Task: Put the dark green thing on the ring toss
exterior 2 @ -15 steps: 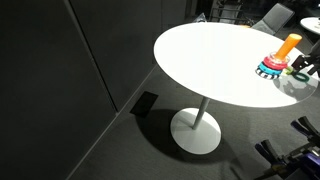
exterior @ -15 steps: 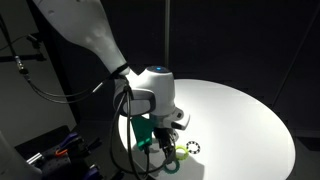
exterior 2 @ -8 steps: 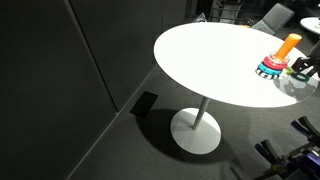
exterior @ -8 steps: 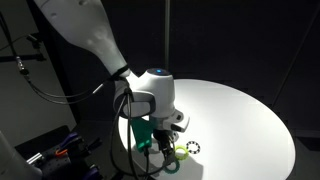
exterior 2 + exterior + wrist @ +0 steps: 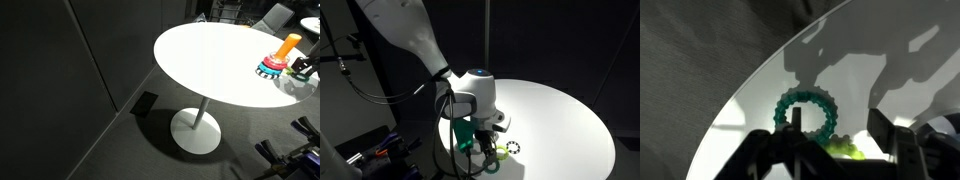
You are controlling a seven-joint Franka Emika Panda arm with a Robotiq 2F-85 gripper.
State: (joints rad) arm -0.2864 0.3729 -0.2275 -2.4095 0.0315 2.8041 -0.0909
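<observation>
In the wrist view the dark green ring lies flat on the white table. My gripper is open just above it. One finger stands over the ring's open centre and the other is off to its right, so the ring's right side lies between them. I cannot tell whether a finger touches it. The ring toss is an orange peg with coloured rings at its foot, near the table's edge beside my gripper. In an exterior view the dark green ring shows just below my gripper.
A yellow-green ring lies right behind the dark green one. A black-and-white speckled ring lies on the round white table beside the gripper. A green shape shows at the gripper's side. The table edge is close.
</observation>
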